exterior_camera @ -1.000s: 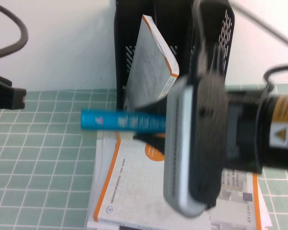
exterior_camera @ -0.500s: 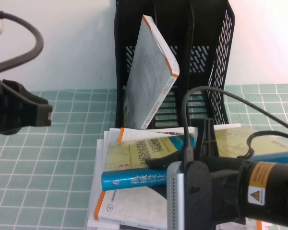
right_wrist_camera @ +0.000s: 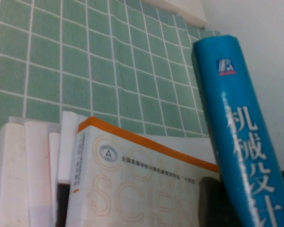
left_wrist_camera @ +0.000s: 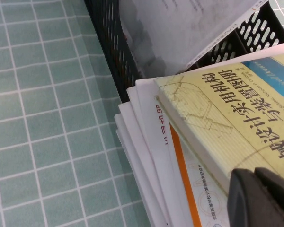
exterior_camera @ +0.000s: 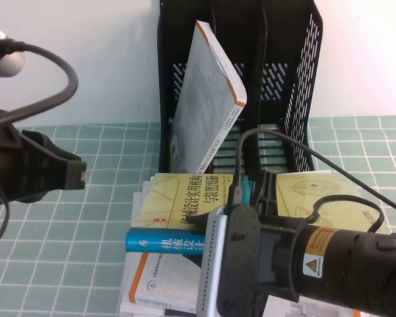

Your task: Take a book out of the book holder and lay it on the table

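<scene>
Since half a second earlier the thick pale yellow book with a blue-teal spine [exterior_camera: 185, 205] has sunk flatter and slid a little to the left in front of the tall black perforated book holder [exterior_camera: 241, 86], and the left arm has pushed further in toward that holder. The book now lies cover up, black Chinese title showing, its spine facing the robot, on top of a white paperback with orange edges [exterior_camera: 160, 285] and some loose white sheets, all on the pale green gridded cloth of the desk [exterior_camera: 59, 251] just in front of the holder. The right claw [exterior_camera: 208, 224] is at the book's spine side, in front of the holder, one dark finger lying over the cover; its fingers appear parted around the thick book, but whether they grip it cannot be told. The left claw [exterior_camera: 76, 173] hovers over the desk left of the holder, apart from the books; it is closed. A thin grey-white book with an orange spine [exterior_camera: 204, 105] leans tilted in the holder's left compartment.
</scene>
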`<action>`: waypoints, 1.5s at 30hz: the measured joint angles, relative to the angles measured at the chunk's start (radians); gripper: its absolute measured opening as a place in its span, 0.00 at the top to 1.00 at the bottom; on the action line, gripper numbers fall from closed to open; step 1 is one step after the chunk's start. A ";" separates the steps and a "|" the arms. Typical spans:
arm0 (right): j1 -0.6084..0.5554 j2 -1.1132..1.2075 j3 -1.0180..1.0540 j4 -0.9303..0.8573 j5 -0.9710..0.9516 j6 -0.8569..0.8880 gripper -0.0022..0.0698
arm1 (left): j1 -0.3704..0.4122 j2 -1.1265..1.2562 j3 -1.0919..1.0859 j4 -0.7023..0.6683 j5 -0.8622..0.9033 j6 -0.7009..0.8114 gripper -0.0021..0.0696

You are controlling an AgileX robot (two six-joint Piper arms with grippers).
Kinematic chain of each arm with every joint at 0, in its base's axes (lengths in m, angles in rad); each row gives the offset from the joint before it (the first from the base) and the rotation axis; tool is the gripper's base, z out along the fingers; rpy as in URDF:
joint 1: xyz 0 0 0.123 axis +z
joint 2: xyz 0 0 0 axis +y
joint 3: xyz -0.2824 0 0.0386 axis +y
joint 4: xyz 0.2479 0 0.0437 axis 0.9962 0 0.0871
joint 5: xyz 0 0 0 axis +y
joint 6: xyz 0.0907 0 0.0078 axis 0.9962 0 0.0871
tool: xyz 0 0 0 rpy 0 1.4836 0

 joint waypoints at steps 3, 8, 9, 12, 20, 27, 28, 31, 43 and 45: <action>0.000 0.000 -0.009 0.036 0.044 0.009 0.56 | 0.000 0.000 0.000 -0.009 -0.003 0.000 0.97; 0.000 0.000 -0.013 0.172 0.137 0.012 0.45 | 0.000 -0.005 0.000 -0.040 -0.023 0.001 0.97; 0.000 0.000 -0.013 0.191 0.174 0.017 0.43 | 0.000 -0.007 0.000 -0.054 -0.031 0.006 0.97; 0.000 0.009 -0.004 0.280 0.338 0.085 0.43 | 0.000 -0.009 0.000 -0.097 -0.051 0.033 0.97; -0.006 -0.050 0.005 0.313 0.512 0.019 0.59 | 0.000 -0.076 0.004 -0.146 -0.163 0.113 0.97; -0.008 -0.305 -0.002 0.295 0.387 -0.029 0.93 | 0.000 -0.271 0.004 -0.146 -0.262 0.155 0.97; -0.008 -0.346 -0.007 0.286 0.359 -0.043 0.94 | 0.000 -0.303 0.004 -0.146 -0.267 0.155 0.97; -0.008 -0.444 -0.027 0.277 0.252 -0.092 0.96 | 0.000 -0.386 0.006 -0.139 -0.267 0.158 0.97; -0.089 -0.589 -0.046 0.276 0.150 -0.427 0.97 | 0.000 -0.758 0.348 -0.058 -0.409 0.180 0.97; -0.138 -0.589 -0.046 0.275 0.197 -0.444 0.97 | 0.000 -0.808 0.409 -0.062 -0.422 0.180 0.97</action>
